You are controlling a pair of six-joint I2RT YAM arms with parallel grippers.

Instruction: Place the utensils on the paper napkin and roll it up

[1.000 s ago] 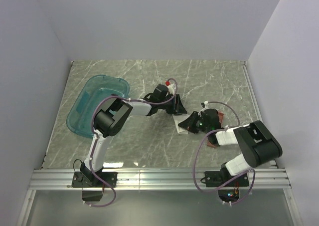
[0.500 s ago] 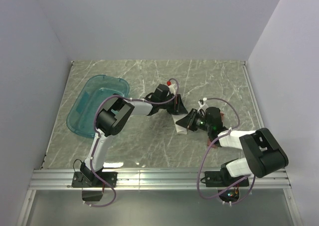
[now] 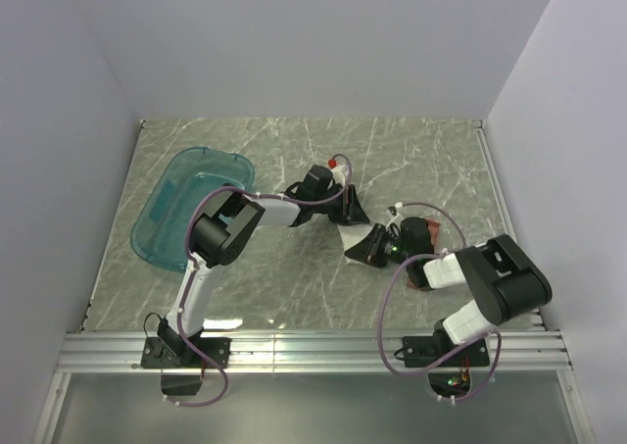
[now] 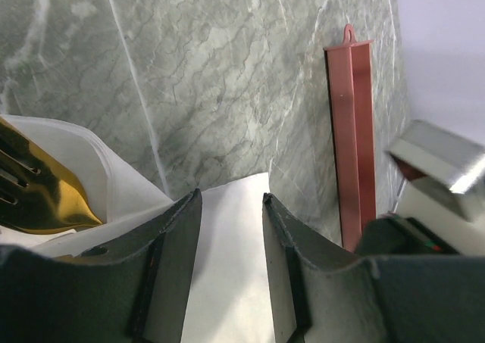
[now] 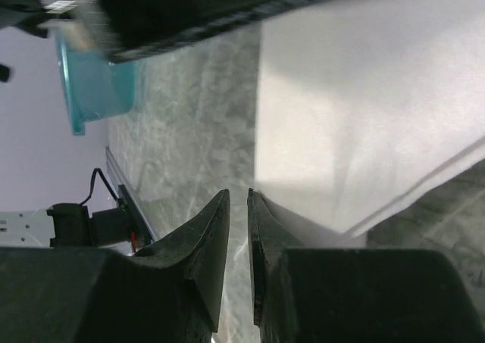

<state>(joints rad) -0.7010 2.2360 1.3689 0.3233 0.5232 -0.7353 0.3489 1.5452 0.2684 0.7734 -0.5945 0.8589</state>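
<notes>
From above, my left gripper [image 3: 351, 209] and right gripper [image 3: 369, 246] meet at the mid-table paper napkin [image 3: 350, 238]; left wrist shows half-open jaws straddling the sheet beside the part-wrapped gold fork [image 4: 38, 199]; right wrist shows narrow, empty jaws at its corner, so I should roll slowly and tightly.

1. Counter [image 3: 294, 287]: grey-green marbled stone with pale veins, running from the near rail to the far wall.
2. Tub [image 3: 171, 204]: translucent teal with rounded corners, open side up. It sits slantwise at the far left of the counter, and its near right part is hidden.
3. Tray [image 4: 355, 131]: long, narrow and reddish-brown, lying flat on the right of the counter, well apart from the tub. It has a raised rim and a small loop at one end. From above it is mostly hidden.
4. Walls [image 3: 313, 42]: plain and pale, closing the counter on the left, far and right sides.
5. Rail [image 3: 313, 351]: silver metal bars along the counter's near edge.
</notes>
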